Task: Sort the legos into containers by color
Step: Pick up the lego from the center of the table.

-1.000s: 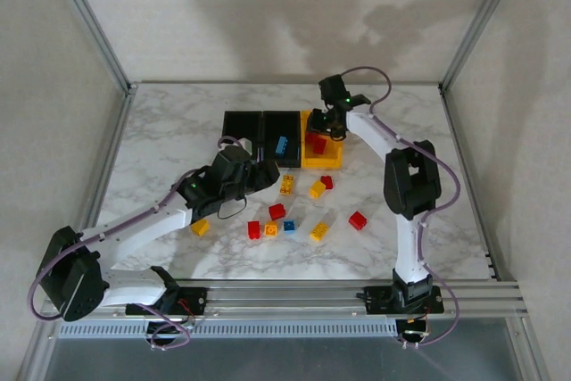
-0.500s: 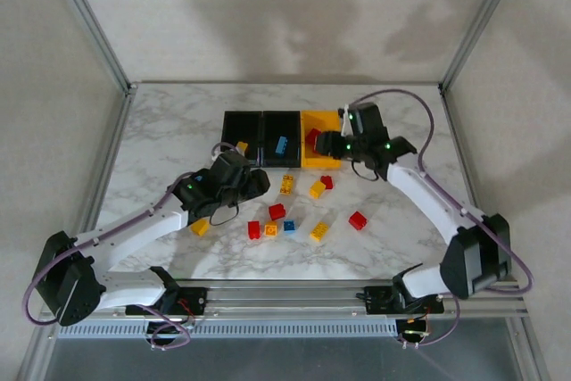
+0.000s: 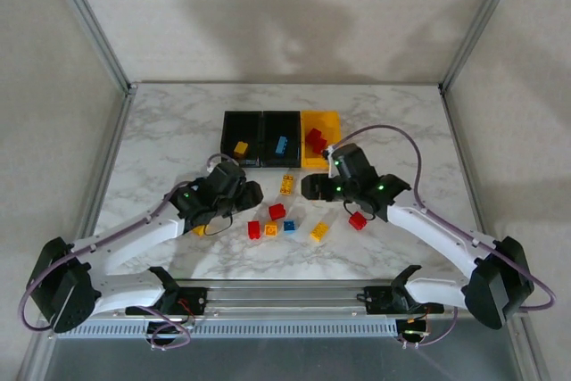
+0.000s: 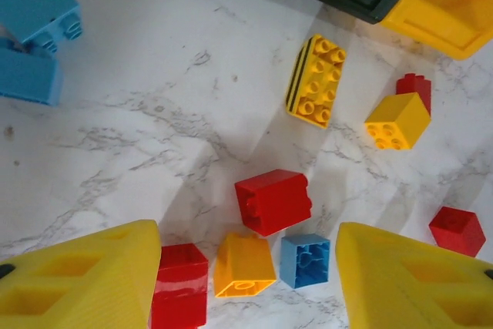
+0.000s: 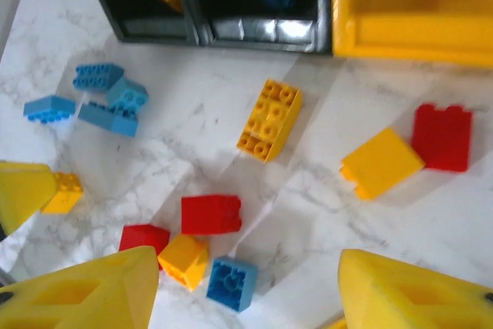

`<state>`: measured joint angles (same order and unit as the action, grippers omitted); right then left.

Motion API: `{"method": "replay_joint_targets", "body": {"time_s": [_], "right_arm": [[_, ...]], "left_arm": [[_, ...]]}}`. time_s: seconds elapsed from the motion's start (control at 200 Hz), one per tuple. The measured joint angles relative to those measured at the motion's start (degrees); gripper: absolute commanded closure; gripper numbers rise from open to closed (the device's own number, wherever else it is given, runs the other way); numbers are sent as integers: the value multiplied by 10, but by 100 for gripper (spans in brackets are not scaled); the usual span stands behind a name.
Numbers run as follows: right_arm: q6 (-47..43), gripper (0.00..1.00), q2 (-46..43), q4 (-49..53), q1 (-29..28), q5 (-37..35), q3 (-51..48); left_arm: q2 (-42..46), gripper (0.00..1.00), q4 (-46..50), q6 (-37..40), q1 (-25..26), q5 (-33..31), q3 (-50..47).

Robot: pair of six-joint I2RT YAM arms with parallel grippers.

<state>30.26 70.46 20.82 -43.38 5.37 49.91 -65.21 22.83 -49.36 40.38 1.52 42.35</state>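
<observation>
Both released, nothing held: left gripper [image 4: 246, 229] and right gripper [image 5: 246, 254] hover jaws apart over the loose legos [image 3: 277, 211] on the table in front of the yellow bin [image 3: 321, 116]. That bin holds red bricks [image 3: 315, 140]. The black bin [image 3: 282, 114] touching it holds 1 blue brick [image 3: 281, 144]. The far black bin [image 3: 242, 114] holds 1 yellow brick [image 3: 240, 147].

Risks:
- The red brick [image 4: 179, 271], orange brick [image 4: 243, 265] and small blue brick [image 4: 305, 260] sit touching or just beside each other, so closing jaws may grab 2 colours or knock a neighbour away.
- The 2 grippers work the same pile and are near each other, so they could collide.
- A yellow piece may be dropped in the yellow bin, which takes reds here.
</observation>
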Motion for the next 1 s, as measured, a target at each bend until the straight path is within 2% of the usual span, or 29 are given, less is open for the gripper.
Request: {"method": "replay_joint_targets", "body": {"time_s": [0.205,0.416,0.556,0.711,0.931,1.001], "right_arm": [[9,29,63,-21,-45,-16,1],[10,28,200,-42,-101,-43,73],[10,28,275,-36,-127,-58,121],[10,29,312,-23,-131,-74,148],[9,42,342,-12,-131,-89,167],[9,43,351,-6,-131,-89,167]], "left_arm": [[83,36,13,-8,-19,19,-53],[184,36,13,-17,-101,82,-130],[187,36,15,-17,-112,104,-136],[185,36,14,-15,-114,116,-136],[183,36,14,-15,-114,123,-136],[183,35,12,-15,-114,124,-137]]}}
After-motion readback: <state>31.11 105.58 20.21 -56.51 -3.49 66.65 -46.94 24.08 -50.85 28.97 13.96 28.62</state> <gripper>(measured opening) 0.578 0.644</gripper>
